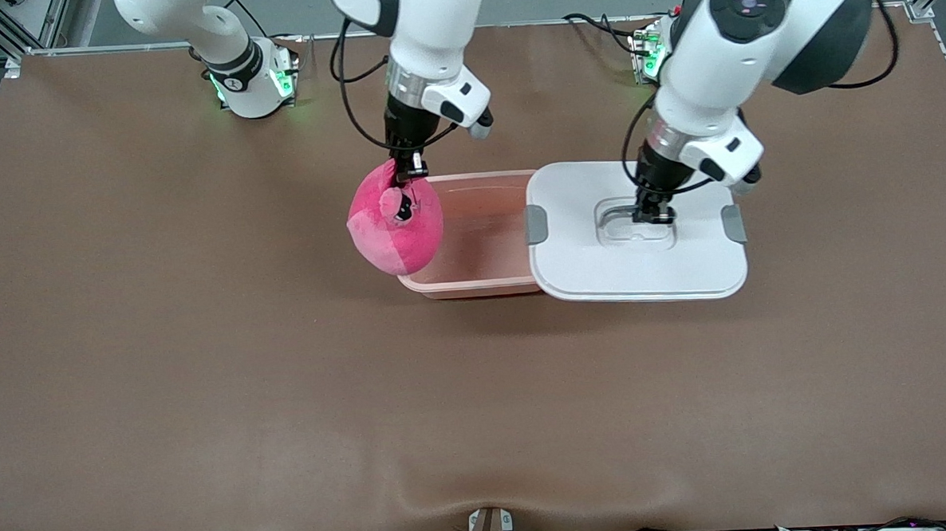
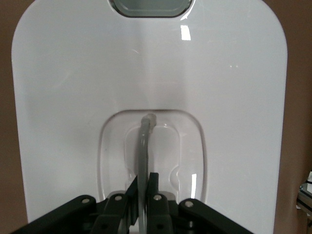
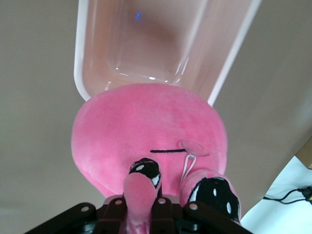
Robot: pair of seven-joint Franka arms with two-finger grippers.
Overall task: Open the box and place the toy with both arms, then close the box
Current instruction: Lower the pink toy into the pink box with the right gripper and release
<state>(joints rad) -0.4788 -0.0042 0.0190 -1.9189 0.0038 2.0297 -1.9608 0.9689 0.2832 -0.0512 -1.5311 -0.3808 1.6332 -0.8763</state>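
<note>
The box's reddish-pink base point(image 1: 484, 249) stands open in the middle of the table, its inside bare point(image 3: 146, 44). Its white lid point(image 1: 641, 266) with grey side clips is held beside the base, toward the left arm's end, overlapping that end's rim. My left gripper point(image 1: 653, 214) is shut on the lid's thin grey handle point(image 2: 145, 146) in the recessed centre. The pink plush toy point(image 1: 395, 225) hangs over the base's rim at the right arm's end. My right gripper point(image 1: 410, 171) is shut on a pink flap of the toy point(image 3: 141, 190) by its dark eyes.
Brown cloth covers the whole table point(image 1: 206, 373). The two arm bases with green lights stand along the table's edge farthest from the front camera point(image 1: 254, 87). A small fitting point(image 1: 488, 528) sits at the table's nearest edge.
</note>
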